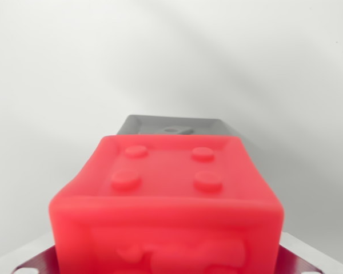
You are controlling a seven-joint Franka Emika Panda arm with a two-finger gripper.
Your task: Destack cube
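Filling my near view, the red cube (171, 200) with four studs on top is held between my gripper's fingers, with a grey block (174, 124) beyond.

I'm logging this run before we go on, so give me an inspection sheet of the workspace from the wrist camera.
Surface: plain white, evenly lit, a soft shadow at upper right.
Job's things: red cube fills the lower frame, four round studs on its upper face; a grey block shows just beyond its far edge. Whether they touch cannot be told.
Clutter: nothing seen.
Grippers: fingers in view at the bottom corners, closed on the red cube from both sides.
Cables: nothing seen.
Surroundings: only white background.
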